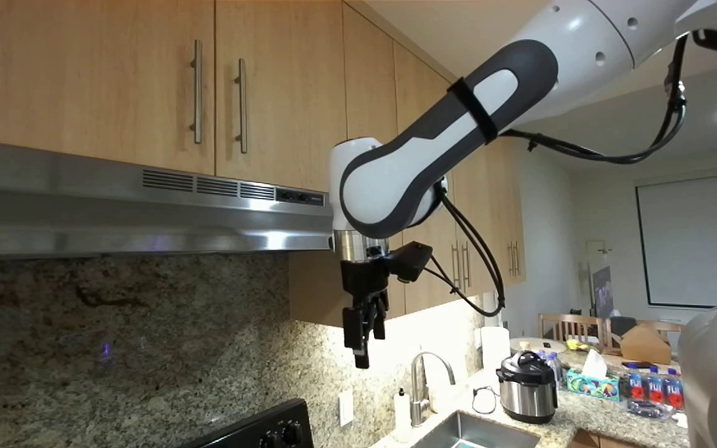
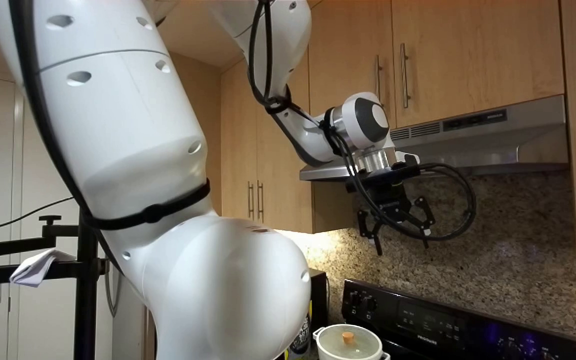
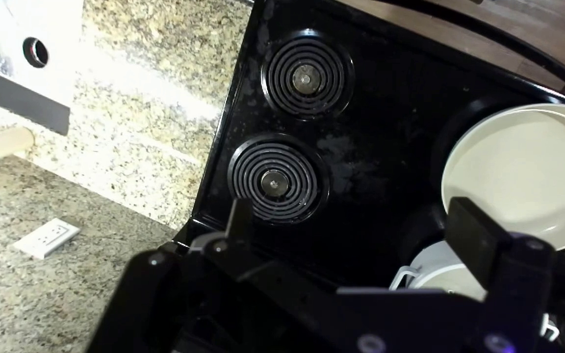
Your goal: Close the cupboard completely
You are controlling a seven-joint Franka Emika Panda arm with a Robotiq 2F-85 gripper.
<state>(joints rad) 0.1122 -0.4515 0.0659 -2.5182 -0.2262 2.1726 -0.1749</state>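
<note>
The cupboard point(image 1: 284, 87) is the short light-wood wall cabinet above the range hood, with two flat doors and vertical silver bar handles. It also shows in an exterior view point(image 2: 478, 55), where the arm hides part of one door. Both doors look shut and level with each other, with a thin dark seam between them. My gripper point(image 1: 365, 348) hangs pointing down, below the hood's level and apart from the doors. It is open and empty in an exterior view point(image 2: 402, 246) and in the wrist view point(image 3: 351, 211), its fingers wide apart. The wrist view does not show the cupboard.
The steel range hood point(image 1: 147, 218) sits under the cupboard, close to my wrist. Taller cabinets point(image 1: 427, 274) stand beside it. Below are the black stove point(image 3: 361, 147), a wide cream pan point(image 3: 518, 166) and a lidded white pot point(image 2: 349, 345). A faucet point(image 1: 417, 386) rises by the sink.
</note>
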